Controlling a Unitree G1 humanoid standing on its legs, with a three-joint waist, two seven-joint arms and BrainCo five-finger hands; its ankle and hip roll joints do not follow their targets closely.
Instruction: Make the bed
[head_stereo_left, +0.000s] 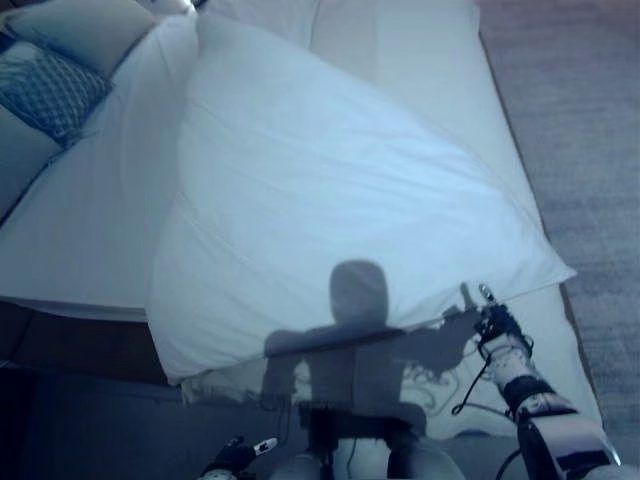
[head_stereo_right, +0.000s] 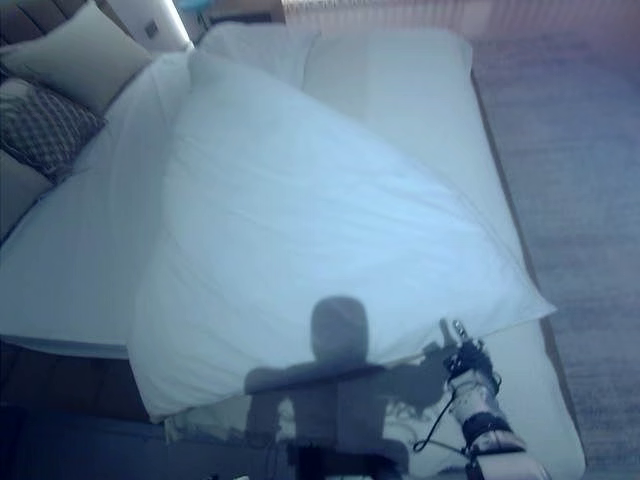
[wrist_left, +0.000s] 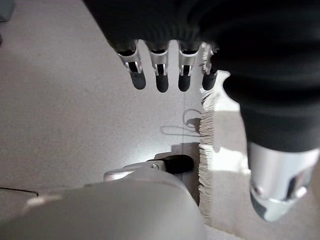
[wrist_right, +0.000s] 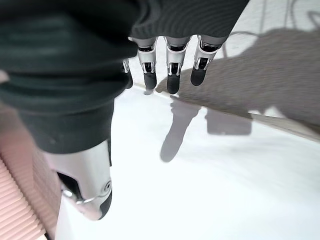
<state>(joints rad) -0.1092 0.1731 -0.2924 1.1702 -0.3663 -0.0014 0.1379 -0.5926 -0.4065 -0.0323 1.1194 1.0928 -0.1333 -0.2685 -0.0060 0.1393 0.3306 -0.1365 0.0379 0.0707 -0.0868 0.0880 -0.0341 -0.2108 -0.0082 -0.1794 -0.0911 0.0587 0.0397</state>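
Lying corner-on across the bed (head_stereo_left: 420, 60), duvet (head_stereo_left: 330, 200) long axis diagonal, right hand (head_stereo_left: 490, 322) open, left hand (wrist_left: 165, 75) open, empty.

Wide bed with a pale sheeted mattress (head_stereo_left: 420, 60), standing on grey carpeted floor (head_stereo_left: 590, 120). On it: one large white duvet (head_stereo_left: 330, 190), lying skewed, a corner reaching toward the bed's right edge; two plain cream pillows (head_stereo_right: 85, 50) at the head; one dark patterned cushion (head_stereo_left: 45, 90) just beside those pillows.

patterned pillow (head_stereo_left: 45, 90) cut by edge, bed (head_stereo_left: 90, 230) corner under duvet (head_stereo_left: 330, 200)
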